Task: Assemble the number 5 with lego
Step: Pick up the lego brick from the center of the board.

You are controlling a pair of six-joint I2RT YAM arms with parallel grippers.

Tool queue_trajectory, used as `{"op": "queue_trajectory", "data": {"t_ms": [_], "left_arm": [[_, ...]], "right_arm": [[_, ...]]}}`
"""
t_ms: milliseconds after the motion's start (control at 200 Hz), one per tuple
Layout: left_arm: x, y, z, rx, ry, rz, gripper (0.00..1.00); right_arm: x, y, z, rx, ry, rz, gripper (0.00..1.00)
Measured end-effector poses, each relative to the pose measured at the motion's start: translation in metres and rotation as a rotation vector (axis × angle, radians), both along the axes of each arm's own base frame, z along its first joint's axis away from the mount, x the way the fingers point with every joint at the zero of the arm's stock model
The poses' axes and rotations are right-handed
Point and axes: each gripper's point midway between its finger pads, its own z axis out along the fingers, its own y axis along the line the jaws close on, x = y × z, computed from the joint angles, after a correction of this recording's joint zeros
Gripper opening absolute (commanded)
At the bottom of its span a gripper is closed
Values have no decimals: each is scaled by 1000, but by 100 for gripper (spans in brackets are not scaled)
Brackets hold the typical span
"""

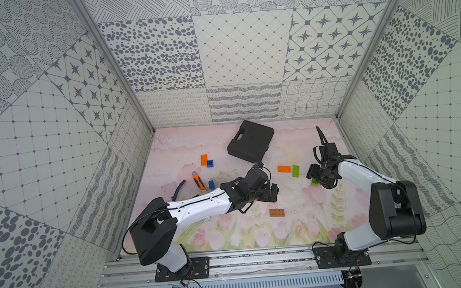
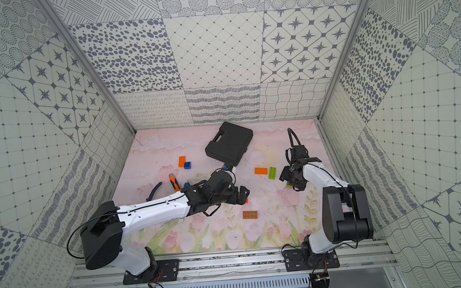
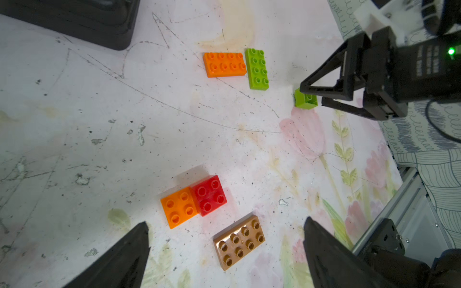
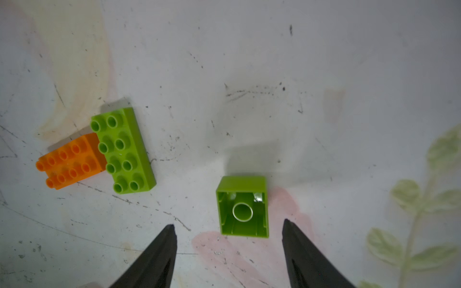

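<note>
square green brick [image 4: 242, 207]: on the mat [image 1: 174, 154], right of centre; hollow underside faces the wrist camera, studs hidden
long green brick [image 4: 123, 150]: studs up, long side against the end of the long orange brick [image 4: 71, 162]; axes at right angles
right gripper [image 4: 228, 223]: forearm bent inward, pointing down, jaws apart either side of the square green brick
left gripper [image 3: 226, 220]: spread wide, arm stretched low above the red brick [image 3: 209, 195] and brown brick [image 3: 239, 243]

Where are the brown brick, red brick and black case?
brown brick [image 3: 239, 242], left wrist view, studded top.
red brick [image 3: 209, 195], left wrist view, studded top.
black case [image 1: 251, 140], in a top view, lid middle.
</note>
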Motion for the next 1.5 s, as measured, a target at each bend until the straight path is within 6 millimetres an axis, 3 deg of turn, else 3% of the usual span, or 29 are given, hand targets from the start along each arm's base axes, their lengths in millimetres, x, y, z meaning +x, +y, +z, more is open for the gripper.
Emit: {"op": "queue_trajectory", "data": {"t_ms": [395,500,570,825,1066,1501], "left_arm": [[-9,-9,-11,19,37,-66,100],[-11,-9,-12,23,44,-72,100],[-11,-9,-13,22,47,-74,100],[-12,-10,-13,20,52,-79,100],[-14,-8,-15,24,55,-79,100],[-19,1,-16,21,55,-76,100]], "right_arm": [[19,-4,-16,-43,65,88,61],[16,-5,-23,-52,96,108,59],[15,-5,-24,-54,106,118,51],[11,-3,-25,-57,118,138,44],[6,2,-12,-46,81,143,37],[-12,13,-12,-9,93,155,36]]}}
